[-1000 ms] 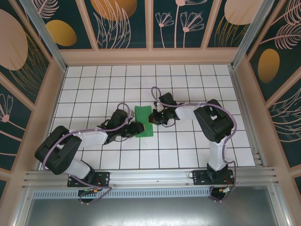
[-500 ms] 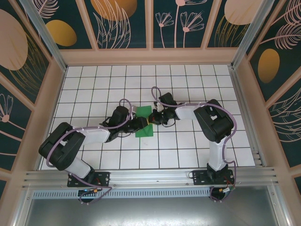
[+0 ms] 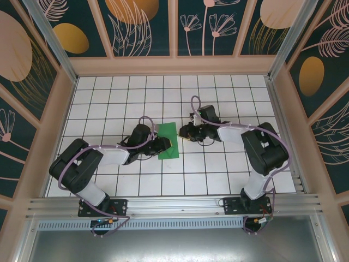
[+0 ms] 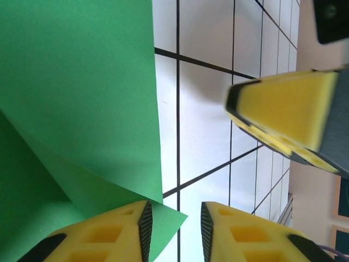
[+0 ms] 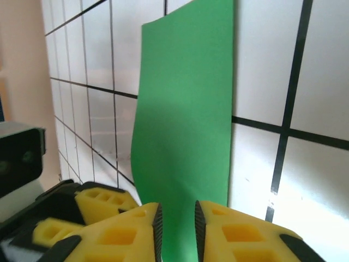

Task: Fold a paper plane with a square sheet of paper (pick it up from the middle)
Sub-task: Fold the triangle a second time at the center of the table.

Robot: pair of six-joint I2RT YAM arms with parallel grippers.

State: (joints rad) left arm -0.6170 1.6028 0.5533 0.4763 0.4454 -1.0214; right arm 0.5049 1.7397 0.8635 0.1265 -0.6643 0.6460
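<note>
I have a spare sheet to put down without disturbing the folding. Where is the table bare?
Bare: the far rows of the table along the back wall, and the near tiles between the left arm and right arm. Crowded: the middle, where the left hand and right hand meet at the green paper.

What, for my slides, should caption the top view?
Left gripper and right gripper at one edge of the green paper.

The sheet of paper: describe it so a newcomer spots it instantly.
On the white grid table, look at the middle, where the left tool and right tool face each other. The sheet of paper lies there, the only green thing on the tiles.
</note>
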